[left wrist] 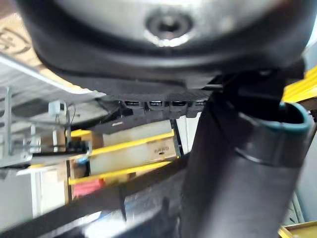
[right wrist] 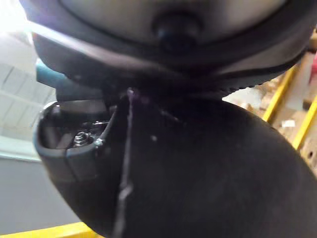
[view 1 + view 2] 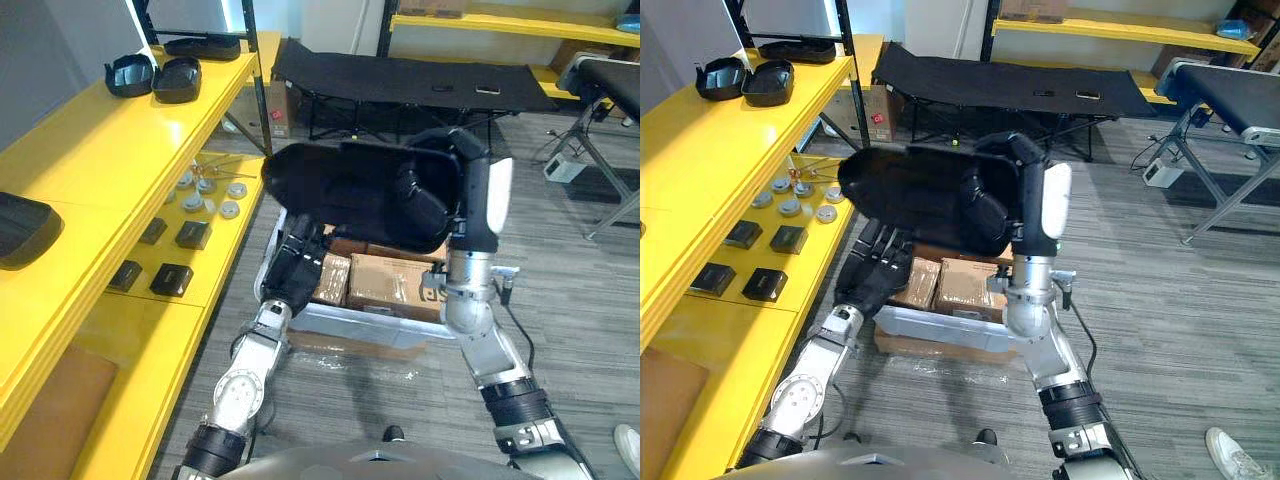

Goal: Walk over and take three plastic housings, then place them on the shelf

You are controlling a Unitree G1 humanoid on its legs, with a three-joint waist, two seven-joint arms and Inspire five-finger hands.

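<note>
Now right robot hand [image 3: 425, 205] curls round housing [image 3: 335, 185]

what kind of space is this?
Probably a workshop or parts storeroom: yellow shelving holding black plastic housings and small parts, a crate of cardboard boxes on the floor, a folding cot behind.

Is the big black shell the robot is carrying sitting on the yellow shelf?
No, the black housing is up in the air over the crate on the floor, beside the yellow shelf.
</note>
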